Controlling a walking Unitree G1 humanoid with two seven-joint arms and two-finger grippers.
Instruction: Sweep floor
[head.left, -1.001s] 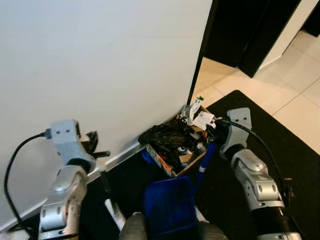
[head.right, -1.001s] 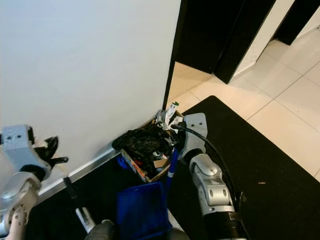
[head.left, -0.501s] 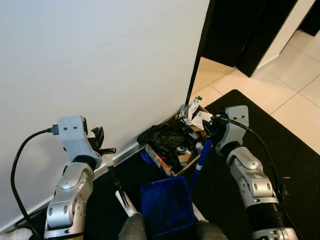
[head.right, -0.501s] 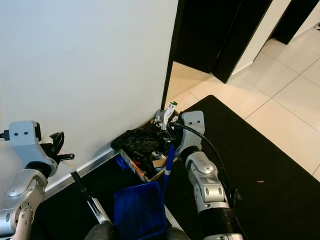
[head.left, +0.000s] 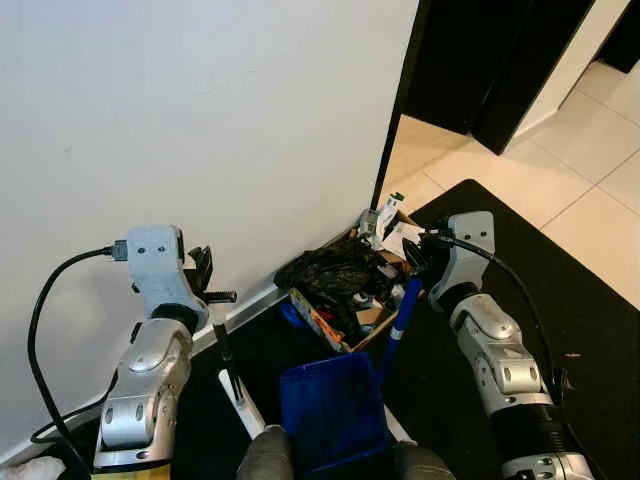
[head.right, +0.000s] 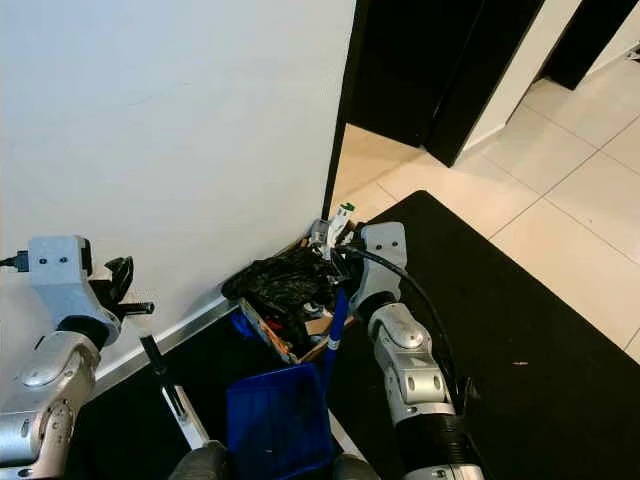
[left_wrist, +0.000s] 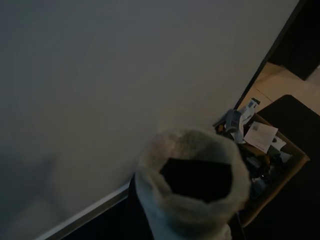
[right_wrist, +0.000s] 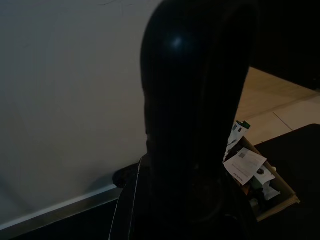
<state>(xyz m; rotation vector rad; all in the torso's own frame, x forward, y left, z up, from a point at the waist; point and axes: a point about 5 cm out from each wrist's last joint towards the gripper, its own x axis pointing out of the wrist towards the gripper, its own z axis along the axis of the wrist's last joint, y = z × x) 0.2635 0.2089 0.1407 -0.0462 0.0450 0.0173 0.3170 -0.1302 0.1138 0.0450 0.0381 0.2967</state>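
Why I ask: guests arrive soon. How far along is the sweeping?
Done: rubbish fills the cardboard box by the wall. In hand: the left gripper holds the broom handle and the right gripper the blue dustpan by its handle. Left: the pan looks empty, so sweeping seems barely begun.

Blue dustpan (head.left: 333, 408) on black mat, broom handle (head.left: 228, 366) tilted beside.

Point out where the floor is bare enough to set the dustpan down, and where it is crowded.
Bare: the black mat to the right of the right arm, and the beige tiles beyond it. Crowded: the corner by the white wall, where the cardboard box of rubbish, blue dustpan and black-and-white broom handle sit close together.
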